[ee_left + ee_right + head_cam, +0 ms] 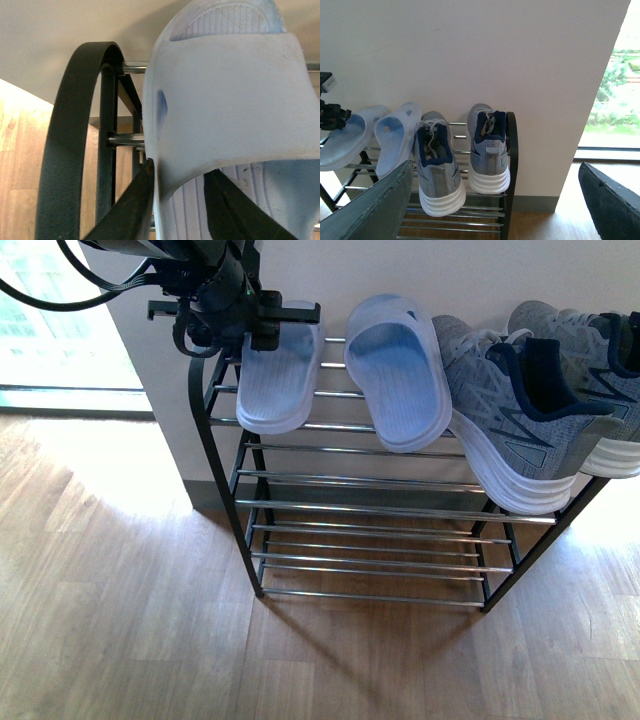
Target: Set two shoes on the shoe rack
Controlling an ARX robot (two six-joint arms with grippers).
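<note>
My left jaws (290,322) are opening around the strap of the left slide (280,375): in the left wrist view one finger (131,205) sits outside the strap edge and the other is tucked under the strap, so the strap runs between them, with the slide's toe end pointing away toward the wall. That slide is at the far left of the shoe rack (215,430), on the top tier, sole down across the chrome bars, heel hanging a bit past the front bar toward me. I judge the step in hand is setting this slide down and letting go. To do it well I'd make sure the sole is flat on at least two bars before spreading the jaws further, then back out along the strap opening rather than lifting, so the inner finger doesn't hook the strap and drag the slide off. The black end frame is just beside the outer finger, so I'd keep clear of it. Next right, the second slide (397,375) lies on the same tier, tilted, leaning toward the grey sneaker (505,410); the other sneaker (590,370) is furthest right. My right jaws (495,210) are spread wide and empty, well back from the rack, both sneakers seen between the fingers.
</note>
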